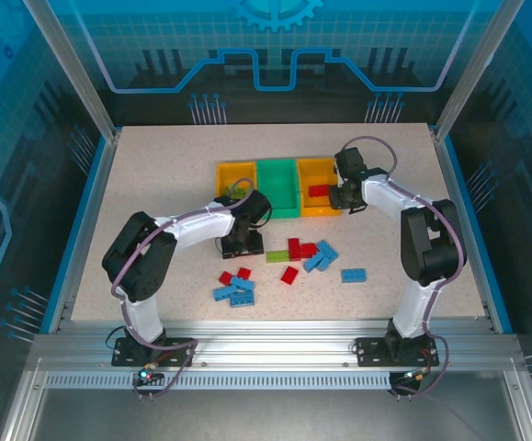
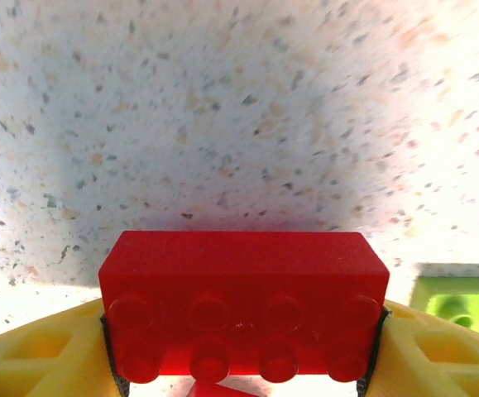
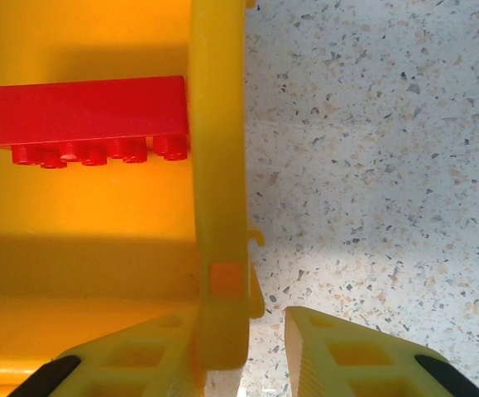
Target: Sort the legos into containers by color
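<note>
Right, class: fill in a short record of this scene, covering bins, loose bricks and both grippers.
bins: yellow, green, yellow, joined in a row
right yellow bin: holds a sorted red brick
table: loose bricks in red, blue and green
left gripper: jaws against both ends of a held red brick
right gripper: part open, empty, above the right yellow bin's wall

Place: robot lab cell — aluminium frame (image 1: 266,354) | blue printed walls (image 1: 27,110) | speckled table (image 1: 155,175)
</note>
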Available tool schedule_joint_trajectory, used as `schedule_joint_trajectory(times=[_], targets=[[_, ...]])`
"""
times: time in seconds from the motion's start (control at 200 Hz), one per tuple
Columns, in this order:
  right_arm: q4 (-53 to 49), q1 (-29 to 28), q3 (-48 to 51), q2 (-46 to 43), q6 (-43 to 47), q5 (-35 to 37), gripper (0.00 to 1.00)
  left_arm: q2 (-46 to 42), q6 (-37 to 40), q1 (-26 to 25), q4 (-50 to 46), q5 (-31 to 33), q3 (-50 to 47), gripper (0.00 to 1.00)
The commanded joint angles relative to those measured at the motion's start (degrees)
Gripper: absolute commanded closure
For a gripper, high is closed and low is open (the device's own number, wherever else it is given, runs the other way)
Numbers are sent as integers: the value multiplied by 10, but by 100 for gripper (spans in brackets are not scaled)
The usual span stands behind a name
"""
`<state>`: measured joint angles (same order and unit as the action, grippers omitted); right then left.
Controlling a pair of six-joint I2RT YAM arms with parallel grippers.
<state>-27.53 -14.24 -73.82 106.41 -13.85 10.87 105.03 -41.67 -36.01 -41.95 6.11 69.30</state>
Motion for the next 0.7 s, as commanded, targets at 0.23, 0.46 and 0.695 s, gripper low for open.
schedule_joint_trajectory(times=[0.23, 0.46, 0.695], targets=[[15, 22, -8, -7, 18, -81, 76, -17, 42, -4, -43, 15, 128, 49], [17, 0, 12, -13, 32, -84, 85, 22, 73, -9, -43, 8, 251, 47], [25, -27, 40, -32, 39, -94, 89, 104, 105, -10, -42, -18, 364, 47]])
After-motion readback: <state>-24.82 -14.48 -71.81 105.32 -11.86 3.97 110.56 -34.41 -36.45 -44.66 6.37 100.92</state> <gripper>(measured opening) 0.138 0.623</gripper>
